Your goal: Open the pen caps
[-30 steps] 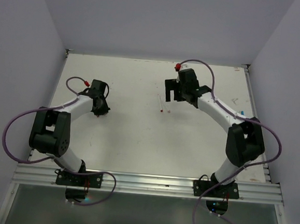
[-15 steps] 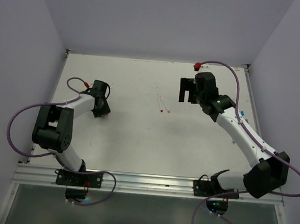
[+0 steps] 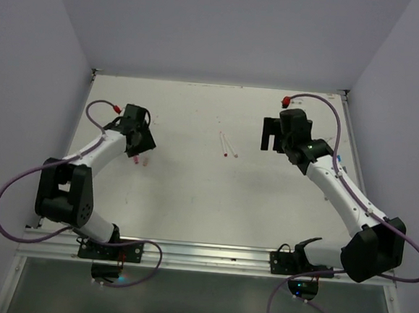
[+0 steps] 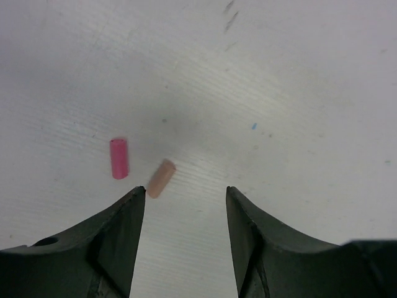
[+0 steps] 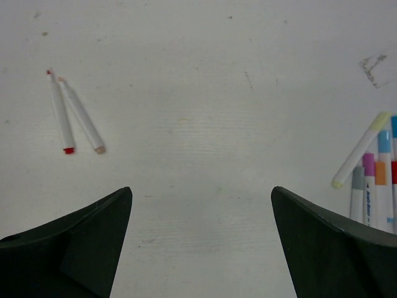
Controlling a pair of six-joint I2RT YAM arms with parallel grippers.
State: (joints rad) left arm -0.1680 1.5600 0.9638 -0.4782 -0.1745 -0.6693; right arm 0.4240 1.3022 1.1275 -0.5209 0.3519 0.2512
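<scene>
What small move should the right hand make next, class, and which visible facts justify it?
Probably swing the right hand toward the capped pens to its right. It is open and empty, two white pens already lie bare, and a pink cap and tan cap lie loose below the open left hand.

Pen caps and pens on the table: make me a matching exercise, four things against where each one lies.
Things:
1. pink cap
2. peach cap
3. red-ended pen
4. capped pens

Places:
a. right edge of the right wrist view
b. beside the tan-ended pen
c. closest to the left gripper
d. beside the peach cap, farther out

Pairs: 1-d, 2-c, 3-b, 4-a
</scene>
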